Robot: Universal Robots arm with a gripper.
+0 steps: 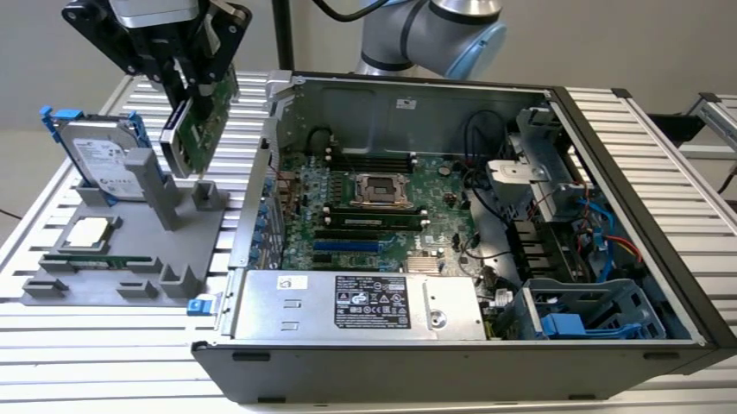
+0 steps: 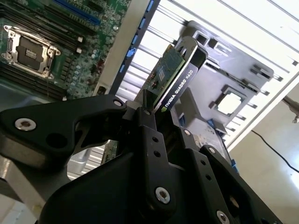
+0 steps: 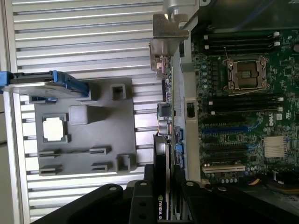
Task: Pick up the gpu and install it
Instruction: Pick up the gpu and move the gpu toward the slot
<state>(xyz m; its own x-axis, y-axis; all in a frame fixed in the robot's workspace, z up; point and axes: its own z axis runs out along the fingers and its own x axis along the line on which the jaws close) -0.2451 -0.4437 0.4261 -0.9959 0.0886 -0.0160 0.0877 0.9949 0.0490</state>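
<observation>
The gripper clamps the gpu aloft between the hard drive and the case wall.

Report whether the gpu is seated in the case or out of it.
Out. The gripper holds the gpu in the air above the grey tray, outside the case.

Table: silver-white top made of parallel ribbed aluminium slats with dark grooves between them. Wall behind it: plain, pale grey-beige. A black upright post stands at the table's far edge, against the wall. A metal frame sits just off the table on the exterior view's right. In the second wrist view, beige floor lies past the table edge, with a thin black cable across it. Light is even and diffuse; the slats glare white there.
</observation>
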